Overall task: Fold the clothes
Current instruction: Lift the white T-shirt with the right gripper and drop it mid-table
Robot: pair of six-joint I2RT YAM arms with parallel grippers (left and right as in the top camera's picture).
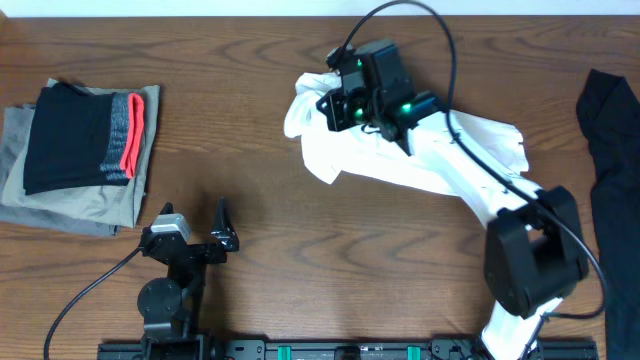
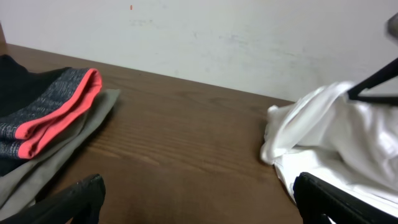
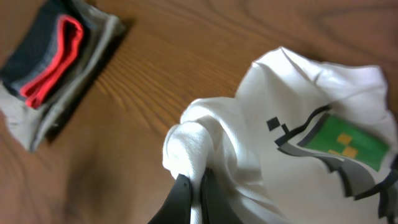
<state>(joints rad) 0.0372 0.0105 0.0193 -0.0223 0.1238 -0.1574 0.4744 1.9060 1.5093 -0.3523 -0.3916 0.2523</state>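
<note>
At the far left of the brown wooden counter [image 1: 260, 190] lies a folded pile: olive-grey garments [image 1: 60, 205] underneath, a black garment with a red-and-grey band [image 1: 75, 135] on top. Nearer the front edge, just right of that pile, the left claw [image 1: 195, 222] has its fingers spread wide apart with nothing between them, well apart from any cloth. Further right, on the far half of the counter, the white cotton T-shirt [image 1: 420, 160] lies in a wrinkled heap slanting toward the near right; the right wrist view shows a green-and-grey print on it. The right claw [image 3: 191, 186] sits over the shirt's left end, fingers pressed together on a bunched knob of the white fabric, and its white arm crosses above the shirt. At the right edge a dark garment [image 1: 610, 150] drapes along the counter, apart from the shirt.
</note>
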